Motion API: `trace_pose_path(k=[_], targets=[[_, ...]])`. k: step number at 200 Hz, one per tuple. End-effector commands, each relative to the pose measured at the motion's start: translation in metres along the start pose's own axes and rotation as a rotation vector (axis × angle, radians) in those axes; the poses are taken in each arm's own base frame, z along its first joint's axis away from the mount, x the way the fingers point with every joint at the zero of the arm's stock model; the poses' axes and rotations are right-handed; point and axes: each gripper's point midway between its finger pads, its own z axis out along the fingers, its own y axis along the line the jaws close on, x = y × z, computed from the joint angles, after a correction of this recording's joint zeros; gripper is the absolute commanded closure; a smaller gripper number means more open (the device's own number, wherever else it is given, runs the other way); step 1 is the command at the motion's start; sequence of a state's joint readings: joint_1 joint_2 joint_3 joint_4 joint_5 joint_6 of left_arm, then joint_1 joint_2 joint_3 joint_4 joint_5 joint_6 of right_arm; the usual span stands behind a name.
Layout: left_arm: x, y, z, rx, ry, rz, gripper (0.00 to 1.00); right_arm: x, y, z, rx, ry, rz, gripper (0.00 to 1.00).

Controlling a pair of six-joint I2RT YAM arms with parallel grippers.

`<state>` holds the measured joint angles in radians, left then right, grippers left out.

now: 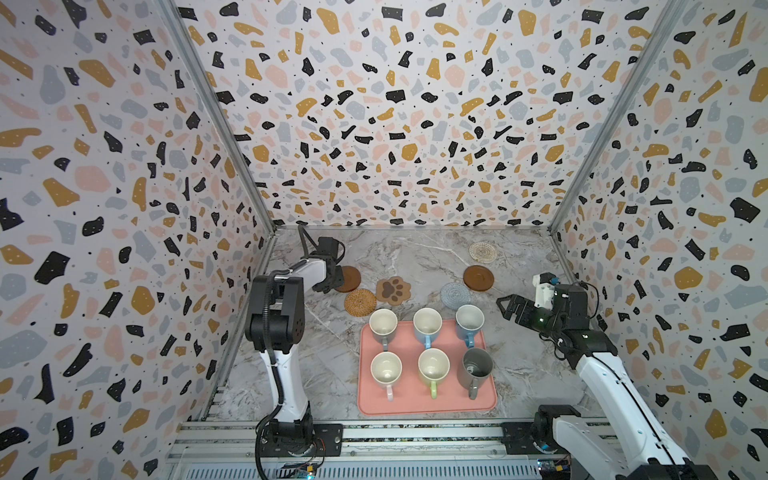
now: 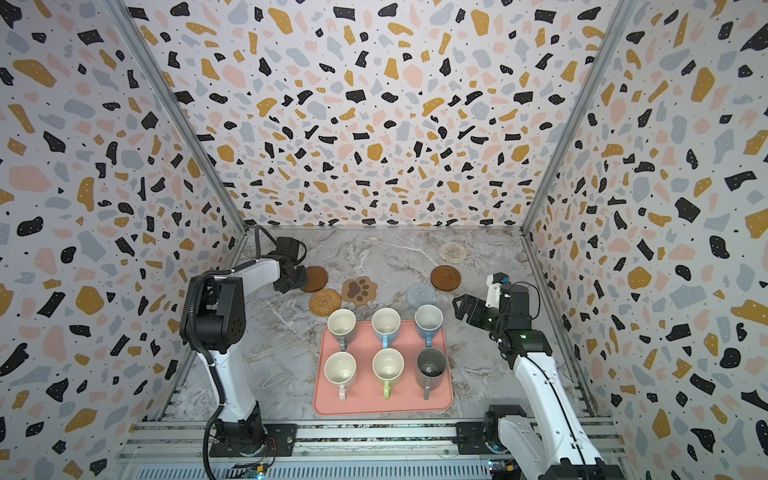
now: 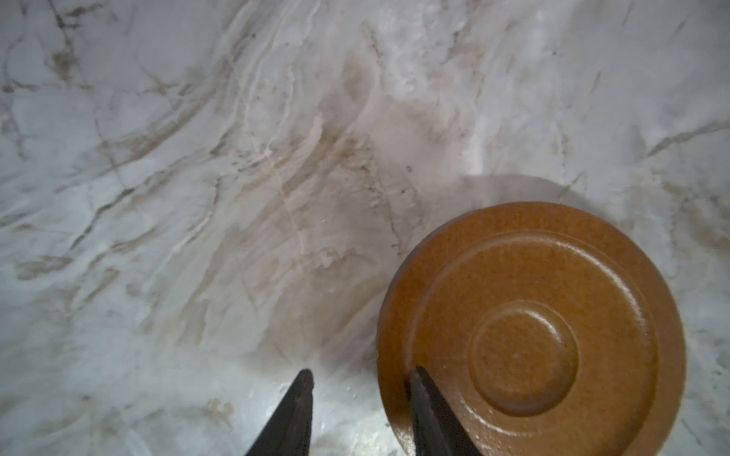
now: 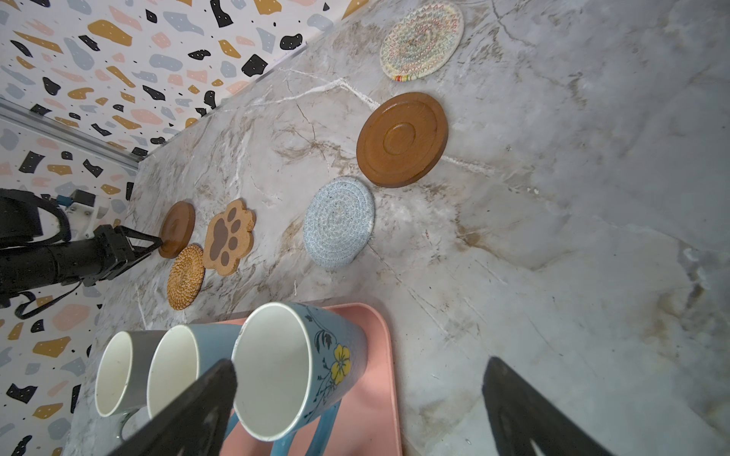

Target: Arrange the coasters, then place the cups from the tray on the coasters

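Six mugs (image 1: pixel 433 365) fill the salmon tray (image 1: pixel 409 400); left gripper (image 3: pixel 361 375), narrow, straddles the edge of a glossy brown disc (image 3: pixel 529 335); right gripper (image 4: pixel 361 365) gapes wide.

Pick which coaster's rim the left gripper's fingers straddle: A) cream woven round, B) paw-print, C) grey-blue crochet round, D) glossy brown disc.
D: in the left wrist view the left gripper has one finger over the rim of the glossy brown disc, the other off it.

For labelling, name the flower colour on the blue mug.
Yellow flower on the blue mug; best in right wrist view.
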<state>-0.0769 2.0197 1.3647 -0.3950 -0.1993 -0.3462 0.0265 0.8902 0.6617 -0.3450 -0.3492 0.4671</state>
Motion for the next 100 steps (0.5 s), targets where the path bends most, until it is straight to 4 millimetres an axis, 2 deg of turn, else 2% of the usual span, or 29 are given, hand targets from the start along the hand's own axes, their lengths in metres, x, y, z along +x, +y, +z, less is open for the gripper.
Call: trace_pose_path(k=[1,100], targets=[[0.031,0.029,0.003,-0.088,0.097,0.032,0.58,0.002,0.001,-0.001,-0.005,-0.001,-0.007,0.01],[0.049,0.068,-0.006,-0.124,0.11,-0.007,0.61,0.003,0.001,0.001,-0.014,0.0,0.001,0.01]])
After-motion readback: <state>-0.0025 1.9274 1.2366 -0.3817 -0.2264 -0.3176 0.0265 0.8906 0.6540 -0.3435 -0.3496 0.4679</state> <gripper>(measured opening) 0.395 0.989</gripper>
